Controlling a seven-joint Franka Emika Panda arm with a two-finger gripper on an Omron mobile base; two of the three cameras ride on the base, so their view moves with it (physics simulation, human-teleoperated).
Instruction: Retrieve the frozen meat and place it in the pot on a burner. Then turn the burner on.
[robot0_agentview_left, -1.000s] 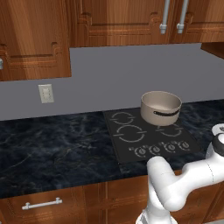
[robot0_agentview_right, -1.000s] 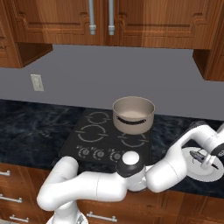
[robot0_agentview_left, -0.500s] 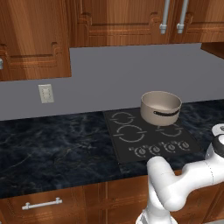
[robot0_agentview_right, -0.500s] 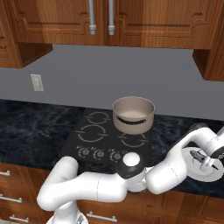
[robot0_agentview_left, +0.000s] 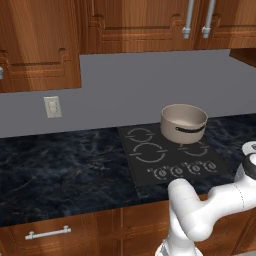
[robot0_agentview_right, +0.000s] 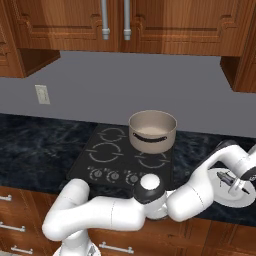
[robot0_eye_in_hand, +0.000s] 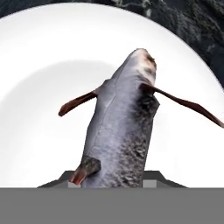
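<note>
The frozen meat is a grey fish (robot0_eye_in_hand: 122, 131) with dark red fins, lying lengthwise over a white plate (robot0_eye_in_hand: 43, 52). My gripper (robot0_eye_in_hand: 113, 177) sits at its tail end, one finger on each side, shut on it. In the right base view the gripper (robot0_agentview_right: 236, 186) hangs over the plate (robot0_agentview_right: 225, 199) at the counter's right end, with the fish (robot0_agentview_right: 226, 176) sticking out as a dark sliver. The beige pot (robot0_agentview_left: 184, 122) (robot0_agentview_right: 152, 131) stands on the back right burner of the black cooktop (robot0_agentview_left: 170, 157) and looks to hold nothing.
A row of small knobs (robot0_agentview_left: 177, 170) (robot0_agentview_right: 114, 175) runs along the cooktop's front edge. Dark marble counter (robot0_agentview_left: 60, 170) stretches to the left. Wooden cabinets (robot0_agentview_right: 150, 25) hang overhead, and the backsplash carries a wall outlet (robot0_agentview_left: 52, 106).
The hand has shifted slightly lower over the plate in the right base view. Pot and cooktop have not moved.
</note>
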